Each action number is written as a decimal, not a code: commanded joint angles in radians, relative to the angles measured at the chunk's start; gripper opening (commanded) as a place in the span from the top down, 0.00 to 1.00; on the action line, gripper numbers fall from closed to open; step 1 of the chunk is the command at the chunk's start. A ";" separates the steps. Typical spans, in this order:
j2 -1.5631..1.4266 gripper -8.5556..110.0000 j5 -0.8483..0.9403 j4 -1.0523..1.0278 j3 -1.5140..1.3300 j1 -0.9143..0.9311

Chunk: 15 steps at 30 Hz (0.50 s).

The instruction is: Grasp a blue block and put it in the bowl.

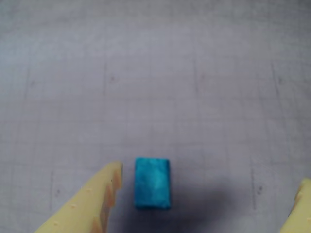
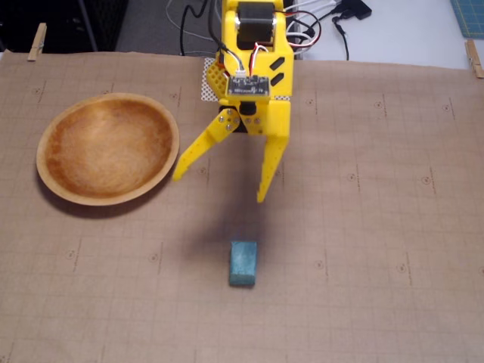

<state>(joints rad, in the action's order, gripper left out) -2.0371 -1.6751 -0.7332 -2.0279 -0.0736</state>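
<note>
The blue block (image 2: 243, 263) lies flat on the brown gridded mat, below the middle of the fixed view. In the wrist view the blue block (image 1: 152, 183) sits low in the frame, close to the left yellow finger (image 1: 92, 199). My yellow gripper (image 2: 219, 189) hangs open above the mat, its fingertips short of the block and apart from it, holding nothing. In the wrist view the gripper (image 1: 211, 177) has its jaws spread wide. The wooden bowl (image 2: 57, 181) rests at the left of the fixed view, with nothing inside it.
The mat (image 2: 378, 249) covers most of the table. Wooden clothespins (image 2: 36, 41) clip its back edge. Cables (image 2: 318, 30) trail behind the arm's base at the top.
</note>
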 commanded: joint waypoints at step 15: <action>0.393 0.54 0.005 0.554 -0.089 -0.043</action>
<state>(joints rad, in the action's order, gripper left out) -1.6536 -1.6751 -0.2899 -2.1200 -0.1089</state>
